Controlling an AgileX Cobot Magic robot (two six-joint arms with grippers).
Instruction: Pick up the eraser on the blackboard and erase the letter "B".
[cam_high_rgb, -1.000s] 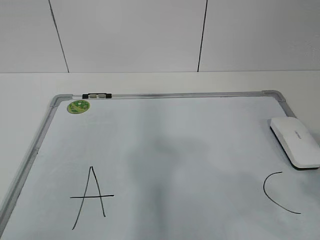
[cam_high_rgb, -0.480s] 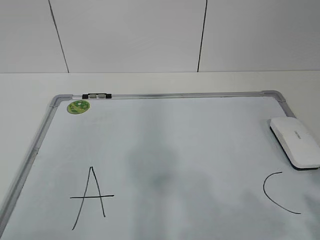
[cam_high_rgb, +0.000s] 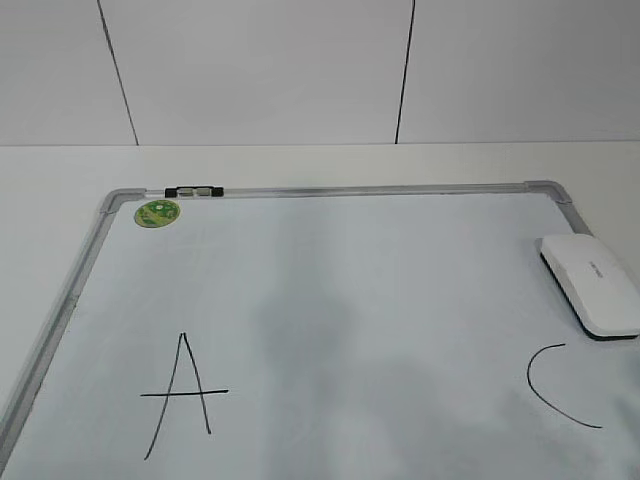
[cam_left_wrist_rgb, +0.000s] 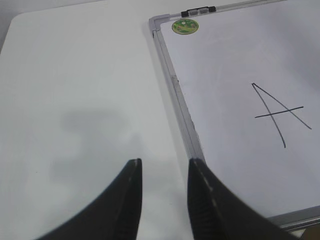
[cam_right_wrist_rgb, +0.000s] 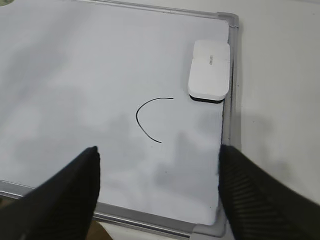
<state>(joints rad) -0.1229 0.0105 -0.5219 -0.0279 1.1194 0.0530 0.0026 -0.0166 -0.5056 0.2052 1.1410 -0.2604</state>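
Note:
The white eraser (cam_high_rgb: 592, 283) lies on the blackboard (cam_high_rgb: 330, 260) at its right edge, just above the black "C" (cam_high_rgb: 555, 385). It also shows in the right wrist view (cam_right_wrist_rgb: 209, 76), against the frame. No letter "B" shows; the board between the "A" (cam_high_rgb: 183, 394) and the "C" is bare, with faint grey smudges. My right gripper (cam_right_wrist_rgb: 157, 155) is open and empty above the board's near right corner. My left gripper (cam_left_wrist_rgb: 164, 167) is open and empty over the table, left of the board's frame (cam_left_wrist_rgb: 181, 107). Neither gripper shows in the exterior view.
A round green sticker (cam_high_rgb: 157, 212) and a small black-and-silver clip (cam_high_rgb: 194, 190) sit at the board's far left corner. The board lies on a white table (cam_left_wrist_rgb: 75, 100). A white panelled wall (cam_high_rgb: 300, 70) stands behind.
The grey shadows on the board's middle have shifted and faded a little. The eraser and the letters have not moved.

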